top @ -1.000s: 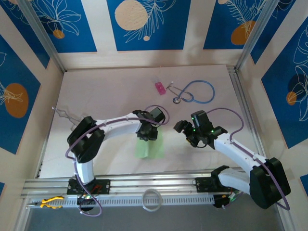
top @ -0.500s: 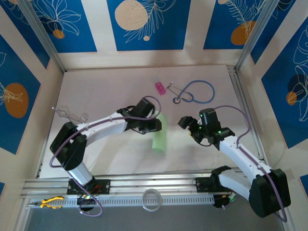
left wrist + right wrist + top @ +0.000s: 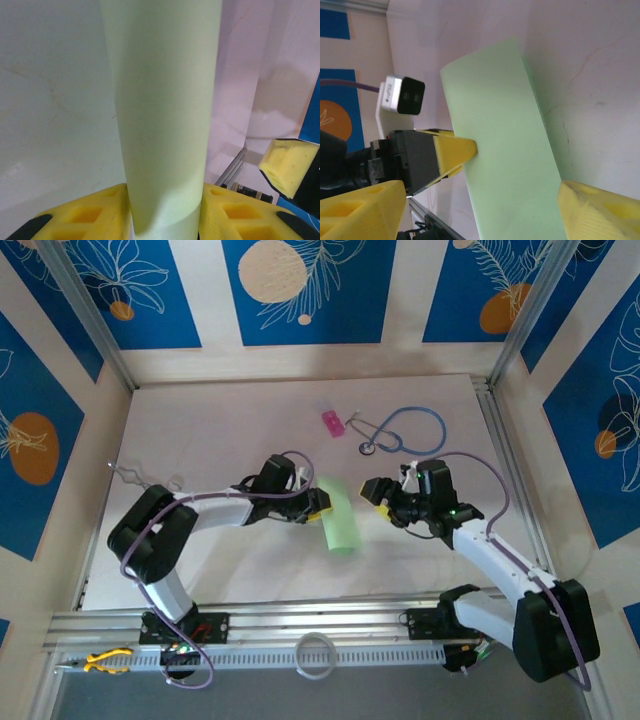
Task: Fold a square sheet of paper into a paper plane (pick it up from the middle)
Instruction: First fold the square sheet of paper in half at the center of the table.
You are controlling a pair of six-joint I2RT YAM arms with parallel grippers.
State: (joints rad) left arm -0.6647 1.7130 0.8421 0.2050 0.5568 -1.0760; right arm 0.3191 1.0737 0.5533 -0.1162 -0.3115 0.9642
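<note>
Your left end effector [image 3: 317, 508], gripping the square sheet of paper [image 3: 340, 527], is lifting it toward your open right end effector [image 3: 376, 498] for folding.

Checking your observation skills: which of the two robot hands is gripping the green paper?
The left hand: it pinches the folded green paper, while the right hand stands open.
</note>
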